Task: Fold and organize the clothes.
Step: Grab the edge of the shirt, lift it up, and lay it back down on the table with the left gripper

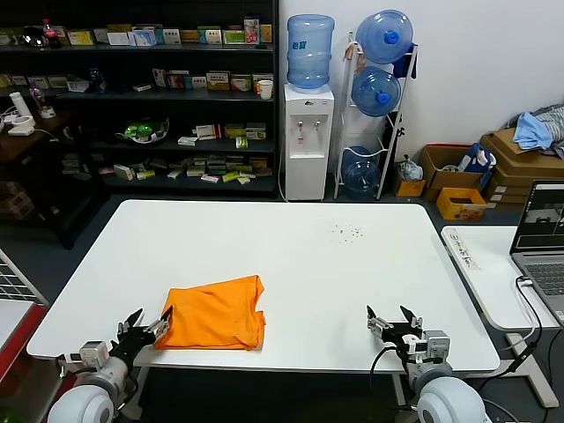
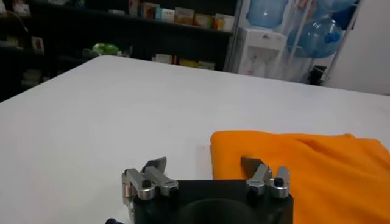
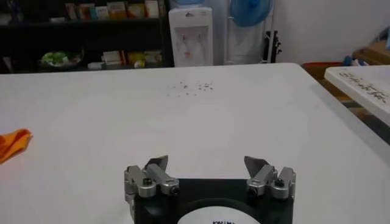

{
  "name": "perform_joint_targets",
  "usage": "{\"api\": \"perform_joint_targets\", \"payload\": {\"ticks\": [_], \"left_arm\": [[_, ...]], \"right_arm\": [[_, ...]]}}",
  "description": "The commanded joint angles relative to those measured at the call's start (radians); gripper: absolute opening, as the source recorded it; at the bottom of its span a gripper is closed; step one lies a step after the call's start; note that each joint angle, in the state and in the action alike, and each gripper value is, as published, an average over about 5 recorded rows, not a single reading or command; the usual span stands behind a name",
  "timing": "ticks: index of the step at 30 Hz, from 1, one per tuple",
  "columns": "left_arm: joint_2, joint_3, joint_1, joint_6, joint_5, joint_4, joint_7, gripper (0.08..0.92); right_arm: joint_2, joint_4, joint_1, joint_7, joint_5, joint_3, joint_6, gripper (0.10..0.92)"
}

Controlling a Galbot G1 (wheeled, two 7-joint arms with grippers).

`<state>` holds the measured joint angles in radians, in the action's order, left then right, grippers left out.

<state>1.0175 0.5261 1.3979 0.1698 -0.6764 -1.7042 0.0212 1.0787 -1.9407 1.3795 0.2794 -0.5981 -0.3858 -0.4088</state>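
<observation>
The orange T-shirt [image 1: 214,313] lies folded into a compact, roughly rectangular bundle on the white table [image 1: 291,256], in the near left part of the surface close to the front edge. Its upper layer shows loose creases and a slightly raised fold along the far edge; no lettering or label can be made out. The left gripper [image 1: 147,328] sits low at the near left edge of the table, just beside the shirt's near left corner, with its fingers spread apart and nothing between them. In the left wrist view the same gripper [image 2: 204,166] has one fingertip in front of bare table and the other in front of the orange cloth [image 2: 304,170]; whether that tip touches the fabric cannot be told. The right gripper [image 1: 395,322] is at the near right edge of the table, well apart from the shirt, its fingers also spread wide and holding nothing. In the right wrist view this gripper [image 3: 207,164] faces bare tabletop, with only a small corner of the orange cloth [image 3: 13,143] showing far off to one side. A scatter of small dark specks [image 1: 348,233] marks the far right part of the table.
</observation>
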Motion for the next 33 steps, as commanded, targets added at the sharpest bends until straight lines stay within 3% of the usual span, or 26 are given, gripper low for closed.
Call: {"api": "perform_joint_targets", "payload": {"ticks": [1,8,26,30,33], "left_arm": [[0.003,-0.003,-0.002,-0.006,0.005,0.022,-0.014,0.821],[0.01,-0.016,-0.007,0.004,0.018,0.022,-0.009,0.758],[0.018,-0.027,-0.003,0.013,0.018,-0.013,-0.013,0.25],[0.021,-0.024,0.003,0.012,0.027,-0.065,-0.009,0.138],[0.02,-0.017,0.017,0.009,0.083,-0.146,-0.003,0.103]], "right_arm": [[-0.003,-0.003,0.002,0.001,0.0,-0.002,-0.001,0.823],[-0.003,-0.005,0.003,0.002,0.0,-0.002,-0.001,0.823],[0.0,-0.008,0.008,0.003,0.001,-0.002,0.0,0.823],[0.0,-0.008,0.008,0.003,0.002,-0.003,0.002,0.823],[0.001,-0.005,0.008,0.003,0.002,-0.003,0.004,0.823]]}}
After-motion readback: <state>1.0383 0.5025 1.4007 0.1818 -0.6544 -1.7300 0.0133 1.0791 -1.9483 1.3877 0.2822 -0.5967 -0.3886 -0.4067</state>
